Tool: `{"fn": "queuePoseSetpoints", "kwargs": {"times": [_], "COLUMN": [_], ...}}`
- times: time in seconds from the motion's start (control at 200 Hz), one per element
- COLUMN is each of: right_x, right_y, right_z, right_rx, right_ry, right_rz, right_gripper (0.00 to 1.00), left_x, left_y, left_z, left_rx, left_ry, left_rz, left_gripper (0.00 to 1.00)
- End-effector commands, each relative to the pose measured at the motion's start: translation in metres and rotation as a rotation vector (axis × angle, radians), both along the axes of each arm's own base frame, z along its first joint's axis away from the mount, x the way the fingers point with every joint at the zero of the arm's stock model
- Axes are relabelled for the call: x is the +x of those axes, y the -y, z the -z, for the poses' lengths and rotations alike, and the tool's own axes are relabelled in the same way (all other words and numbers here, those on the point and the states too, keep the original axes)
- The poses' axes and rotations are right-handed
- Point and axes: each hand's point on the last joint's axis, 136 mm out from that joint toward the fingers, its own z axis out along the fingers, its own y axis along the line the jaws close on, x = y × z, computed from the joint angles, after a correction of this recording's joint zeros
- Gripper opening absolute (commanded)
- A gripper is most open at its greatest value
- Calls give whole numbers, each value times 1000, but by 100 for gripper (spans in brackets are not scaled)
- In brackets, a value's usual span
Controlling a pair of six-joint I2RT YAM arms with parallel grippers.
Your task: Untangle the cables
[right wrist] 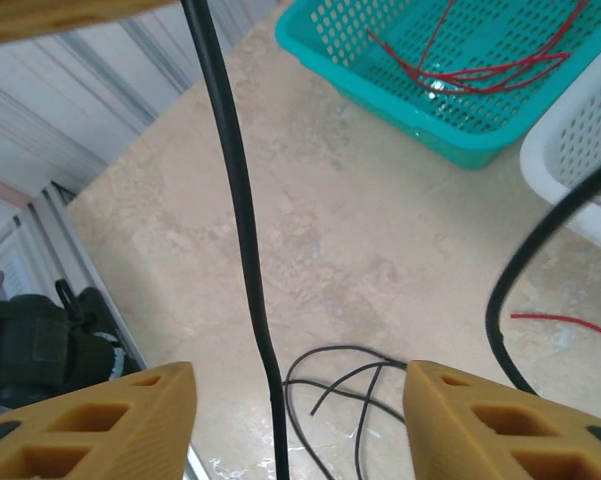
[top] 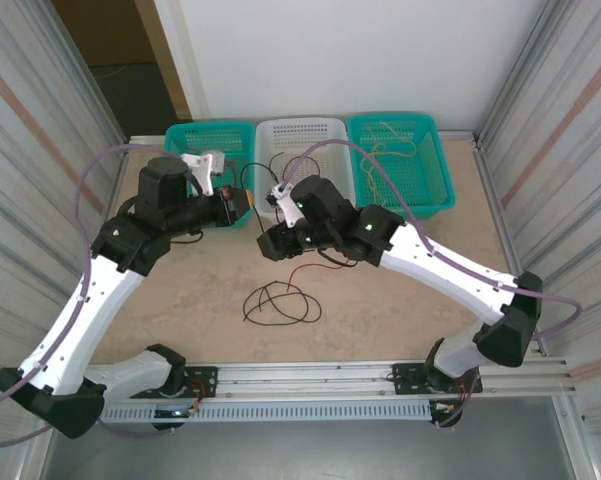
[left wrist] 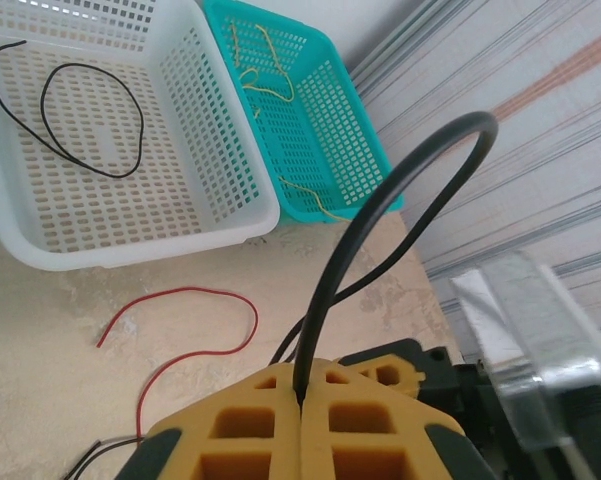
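Closest to you in the left wrist view, your left gripper (left wrist: 300,395) has its yellow fingers pressed together on a thin black cable (left wrist: 342,250), which rises from the seam between them and arches over to the right. Your right gripper (right wrist: 298,400) stands wide open with nothing in its grasp; a black strand (right wrist: 242,220) hangs straight down between its fingers, touching neither, and you cannot tell whether it is the same cable.

On the beige stone-patterned table (top: 180,300), loose black loops (top: 280,302) lie between the two arms; a thin red cable (left wrist: 180,310) curves just in front of the white perforated plastic basket (left wrist: 220,170). Inside that basket rests a looped black wire (left wrist: 140,125).

You have three baskets in a row at the far edge; the right-hand teal plastic basket (left wrist: 380,170) touches the white one and holds yellow cables (left wrist: 265,80); the left-hand teal plastic basket (right wrist: 380,95) holds red strands (right wrist: 480,72).
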Motion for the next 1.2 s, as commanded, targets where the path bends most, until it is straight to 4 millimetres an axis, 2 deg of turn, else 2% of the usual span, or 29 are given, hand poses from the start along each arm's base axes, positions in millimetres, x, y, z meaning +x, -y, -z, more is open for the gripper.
{"fn": "queuePoseSetpoints", "kwargs": {"times": [0.0,0.135,0.336,0.426,0.536,0.631,0.817,0.907,0.987,1.032,1.042,1.047,1.077,1.107,1.142,1.192], "right_x": [-2,-2,-3,-2,0,7,22,34,45,51,52,53,58,63,69,79], "right_y": [-10,-14,-14,-12,-8,-1,12,17,21,22,23,23,25,26,29,32], "right_z": [-16,-5,5,5,-4,-16,-44,-51,-52,-52,-52,-52,-53,-54,-58,-64], "right_rx": [31,12,1,1,31,94,321,377,370,357,352,351,337,323,306,289], "right_ry": [8,-19,-41,-37,-13,-8,-57,-70,-63,-55,-53,-51,-40,-29,-10,17], "right_rz": [-22,-29,-27,-21,3,41,93,122,146,152,154,155,162,172,179,189], "right_gripper": [49,36,33,22,5,0,0,0,0,0,0,0,0,0,0,0], "left_x": [-8,-7,-4,-2,0,5,11,13,14,14,14,14,14,14,14,15], "left_y": [-5,-9,-17,-20,-26,-34,-40,-40,-39,-41,-42,-42,-43,-42,-42,-40], "left_z": [-15,-20,-27,-25,-20,-9,18,21,16,13,12,11,9,5,2,-2], "left_rx": [-41,-73,-132,-128,-132,-157,-406,-524,-544,-518,-513,-510,-488,-469,-445,-414], "left_ry": [13,23,29,22,7,-25,-85,-83,-55,-39,-36,-33,-22,-7,3,14], "left_rz": [-2,-16,-40,-54,-84,-140,-242,-257,-247,-253,-254,-254,-254,-247,-237,-221], "left_gripper": [0,0,0,0,0,0,0,0,0,17,27,27,42,54,62,66]}}
